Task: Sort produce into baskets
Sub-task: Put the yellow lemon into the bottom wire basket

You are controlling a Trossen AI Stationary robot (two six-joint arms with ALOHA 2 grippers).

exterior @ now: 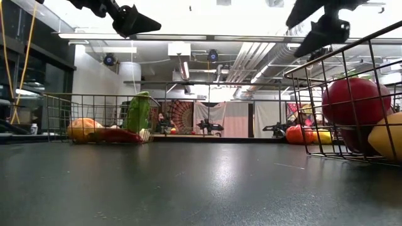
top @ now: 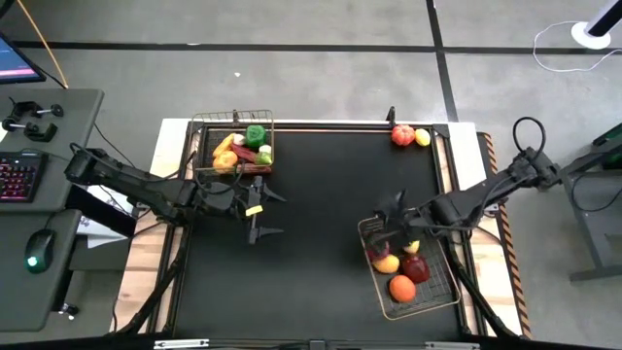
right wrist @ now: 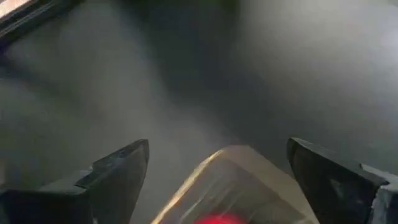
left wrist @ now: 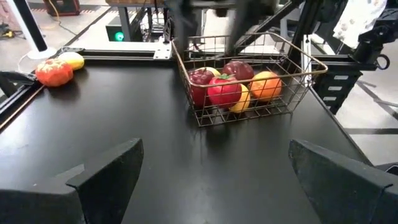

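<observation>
A wire basket [top: 233,146] at the table's far left holds a green pepper [top: 256,134] and several yellow, orange and dark-red pieces. A second wire basket [top: 413,272] at the near right, coppery-rimmed in the left wrist view [left wrist: 249,81], holds red apples [left wrist: 224,90], an orange [top: 402,288] and yellow pieces. A red fruit [top: 402,135] and a lemon [top: 422,137] lie loose at the far edge. My left gripper [top: 272,214] is open and empty above the mat, near the left basket. My right gripper [top: 394,222] is open over the right basket's far-left corner; its wrist view [right wrist: 217,174] is blurred.
The black mat [top: 321,224] is bare between the two baskets. The table's metal frame [top: 321,124] runs along the far edge beside the loose fruit. A desk with a keyboard [top: 19,175] and a mouse stands off the table's left side.
</observation>
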